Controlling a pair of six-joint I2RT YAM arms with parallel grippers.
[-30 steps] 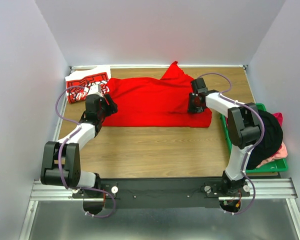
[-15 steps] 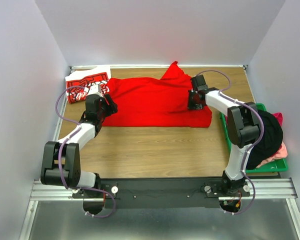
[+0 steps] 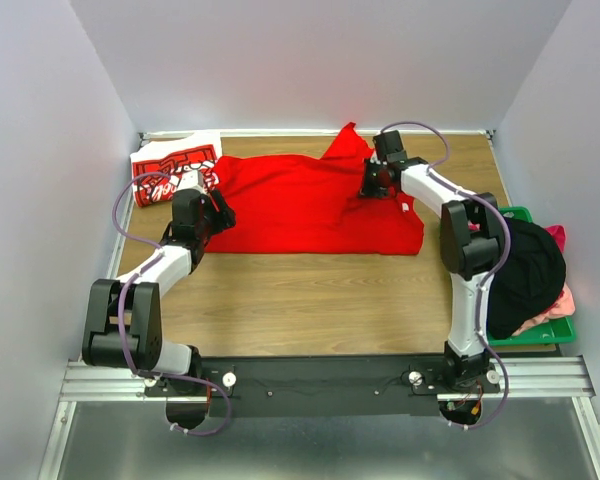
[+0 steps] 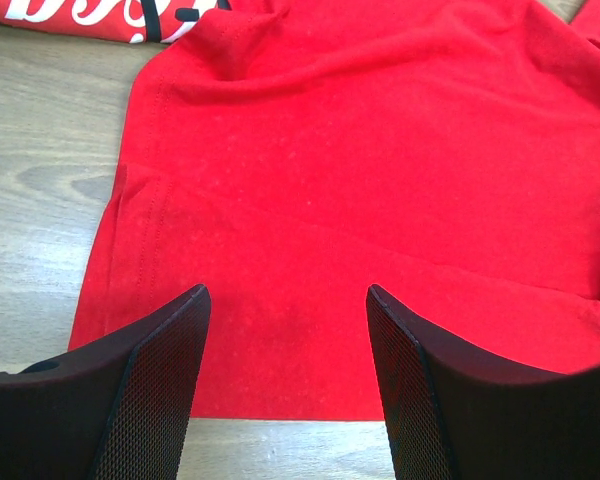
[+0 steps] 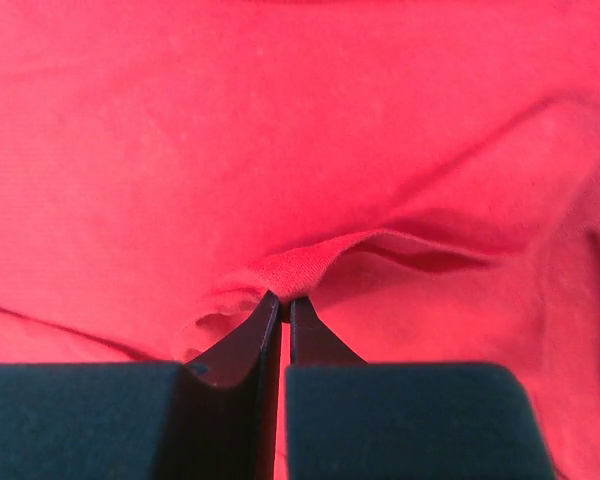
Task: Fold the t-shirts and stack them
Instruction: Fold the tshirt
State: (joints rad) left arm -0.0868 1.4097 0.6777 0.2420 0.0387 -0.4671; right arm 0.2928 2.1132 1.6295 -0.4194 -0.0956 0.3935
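on the counter (image 3: 310,290), our right jaws pinch a fold of the plain red t-shirt (image 3: 300,210); our left jaws hover open above it.

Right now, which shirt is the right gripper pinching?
The plain red shirt spread mid-table; the right gripper grips a fold of it. The white-lettered shirt lies far left.

Red shirt (image 5: 280,130) cloth fills the whole view. The right gripper (image 5: 283,305) comes in from 6 o'clock, its two dark fingers (image 5: 245,345) pressed together on a raised fold of the cloth. From the pinch, a ridge runs toward 3 o'clock and a shallow crease toward 9 o'clock.
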